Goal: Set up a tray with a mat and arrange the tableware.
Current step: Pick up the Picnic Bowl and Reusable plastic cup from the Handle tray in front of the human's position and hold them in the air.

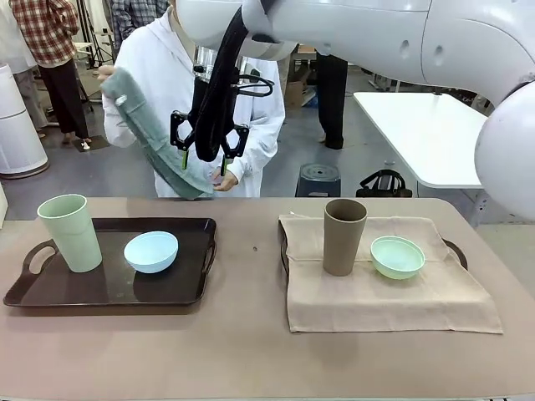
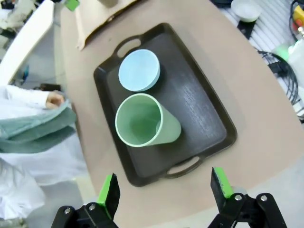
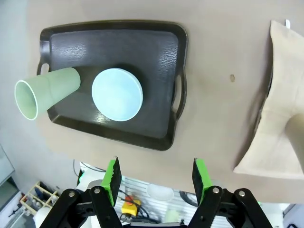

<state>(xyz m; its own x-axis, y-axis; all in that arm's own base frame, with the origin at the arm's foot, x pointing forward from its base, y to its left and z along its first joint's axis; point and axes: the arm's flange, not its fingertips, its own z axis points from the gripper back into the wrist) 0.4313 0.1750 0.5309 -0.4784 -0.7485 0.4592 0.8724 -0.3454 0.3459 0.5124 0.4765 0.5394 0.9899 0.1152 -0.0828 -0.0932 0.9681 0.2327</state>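
Tableware we count: one green tumbler (image 1: 71, 231), one brown tumbler (image 1: 343, 236), one blue bowl (image 1: 151, 251), one mint bowl (image 1: 397, 256); left gripper (image 2: 164, 176) and right gripper (image 3: 155, 165) spread wide, empty.

**Second tray mostly buried under the mat**

On the right of the surface (image 1: 251, 351), a beige mat (image 1: 384, 292) covers a dark tray (image 1: 283, 249). Just the tray's handle ends peek out at either side. The right tool (image 1: 204, 160) hangs in front of the person (image 1: 167, 75), hiding part of one hand and part of the folded green cloth (image 1: 146, 129) they hold. From the right wrist, the brown tumbler (image 3: 295, 135) is a blur cut off by the picture's edge, and so is the mat. From the left wrist, the top edge cuts the mat, and the cloth runs off the left side.
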